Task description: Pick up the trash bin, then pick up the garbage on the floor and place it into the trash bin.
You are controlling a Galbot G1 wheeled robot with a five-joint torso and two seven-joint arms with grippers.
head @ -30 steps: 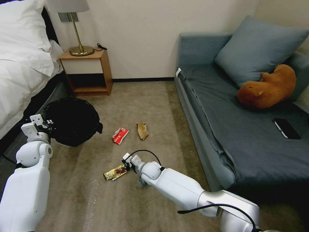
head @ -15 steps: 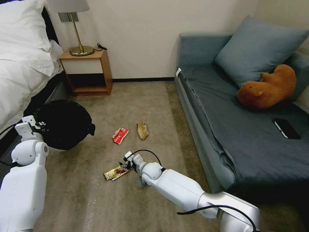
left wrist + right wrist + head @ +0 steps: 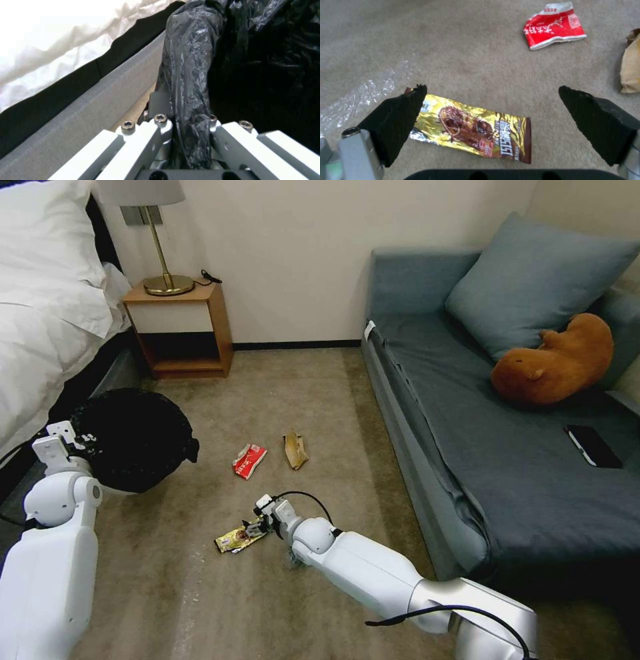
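Observation:
My left gripper (image 3: pixel 81 437) is shut on the black-bag-covered rim of the trash bin (image 3: pixel 133 437), holding it off the carpet beside the bed. In the left wrist view the left gripper (image 3: pixel 190 125) pinches the bin rim (image 3: pixel 190 75) between its fingers. My right gripper (image 3: pixel 257 525) hangs open low over the carpet. The gold-brown snack wrapper (image 3: pixel 237 539) lies flat just beneath it, between the black pads (image 3: pixel 398 117) of the right gripper (image 3: pixel 491 87). The wrapper (image 3: pixel 476 127) touches neither pad clearly. The red-and-white packet (image 3: pixel 249 460) (image 3: pixel 555 25) and the tan paper wrapper (image 3: pixel 295 449) (image 3: pixel 631 65) lie farther out on the floor.
A grey sofa (image 3: pixel 467 447) with a cushion, a brown plush toy (image 3: pixel 553 360) and a black phone (image 3: pixel 592 445) fills the right side. The bed (image 3: pixel 40 327) runs along the left, with a nightstand (image 3: pixel 180 330) and lamp at the far wall. Open carpet lies between.
My left arm carried the trash bin leftward and slightly lower, nearer the bed. The right gripper opened and rose a little over the gold wrapper.

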